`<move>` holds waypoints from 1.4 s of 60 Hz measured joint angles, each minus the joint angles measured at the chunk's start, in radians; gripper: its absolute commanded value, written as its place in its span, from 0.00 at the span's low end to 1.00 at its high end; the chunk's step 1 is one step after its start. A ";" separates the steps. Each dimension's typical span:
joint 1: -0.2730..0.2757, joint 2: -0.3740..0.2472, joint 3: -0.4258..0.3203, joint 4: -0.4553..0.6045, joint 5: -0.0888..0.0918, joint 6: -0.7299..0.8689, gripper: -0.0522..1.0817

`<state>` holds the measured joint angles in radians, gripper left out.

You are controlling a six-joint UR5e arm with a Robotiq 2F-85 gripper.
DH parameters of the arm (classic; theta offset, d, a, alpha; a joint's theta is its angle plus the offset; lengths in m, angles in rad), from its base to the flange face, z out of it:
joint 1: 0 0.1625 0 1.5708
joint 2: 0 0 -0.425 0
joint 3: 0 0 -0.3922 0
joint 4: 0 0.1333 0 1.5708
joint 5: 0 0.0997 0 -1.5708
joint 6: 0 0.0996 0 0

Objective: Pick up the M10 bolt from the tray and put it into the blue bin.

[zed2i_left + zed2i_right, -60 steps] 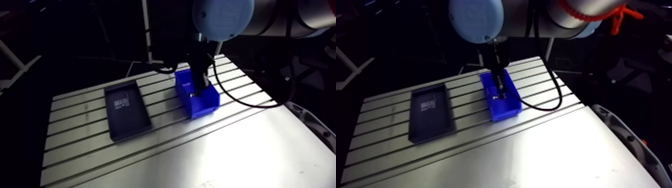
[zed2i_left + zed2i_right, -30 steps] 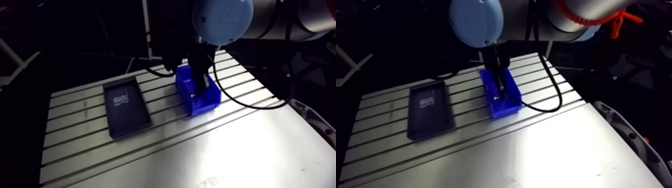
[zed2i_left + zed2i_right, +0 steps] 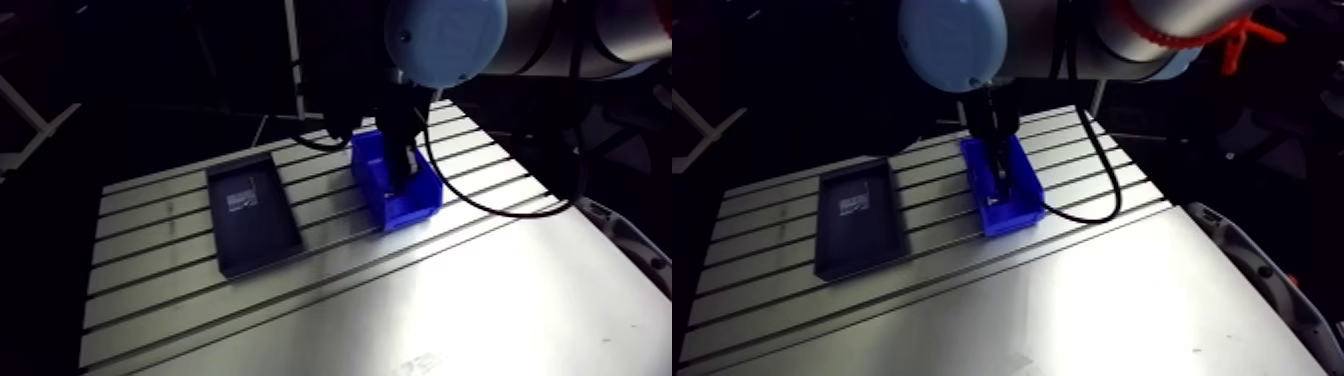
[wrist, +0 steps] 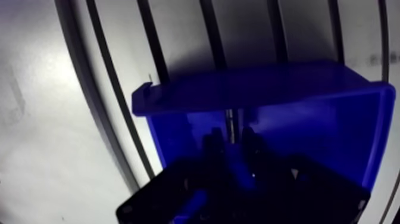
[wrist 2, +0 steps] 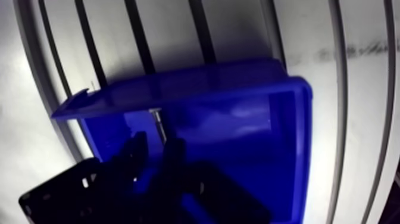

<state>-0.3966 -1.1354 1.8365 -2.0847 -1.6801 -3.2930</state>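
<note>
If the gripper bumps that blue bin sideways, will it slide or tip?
Probably slides: the blue bin looks like light plastic, and nothing visible fastens it to the smooth slotted table. Tipping seems unlikely, since it sits low and wide.

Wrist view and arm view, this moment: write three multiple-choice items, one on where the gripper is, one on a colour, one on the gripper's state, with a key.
1. Where is the gripper?
A) down inside the blue bin
B) raised well above it
C) beside it, outside its walls

2. What colour is the tray?
A) white
B) black
C) red

3. The gripper is:
A) shut and empty
B) out of sight
C) parted around the M10 bolt

Key: 1 A, the bin's walls surround the fingers in the wrist view. 2 B, the tray shows black in the arm view. 3 C, the bolt sits between the parted fingers.
</note>
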 measured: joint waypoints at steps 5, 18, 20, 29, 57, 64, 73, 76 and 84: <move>0.000 -0.018 -0.004 0.003 0.003 0.002 0.05; 0.000 -0.082 -0.028 0.047 0.017 0.001 0.05; 0.000 -0.091 -0.034 0.058 0.020 0.000 0.05; 0.000 -0.127 -0.067 0.117 0.042 0.003 0.05; 0.003 -0.234 -0.168 0.293 0.105 0.147 0.05; 0.009 -0.264 -0.183 0.320 0.116 0.240 0.05; 0.023 -0.302 -0.198 0.350 0.126 0.398 0.05; 0.029 -0.316 -0.203 0.361 0.129 0.462 0.05; 0.052 -0.347 -0.215 0.390 0.136 0.633 0.05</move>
<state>-0.3448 -1.4827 1.6211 -1.6951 -1.5440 -2.6604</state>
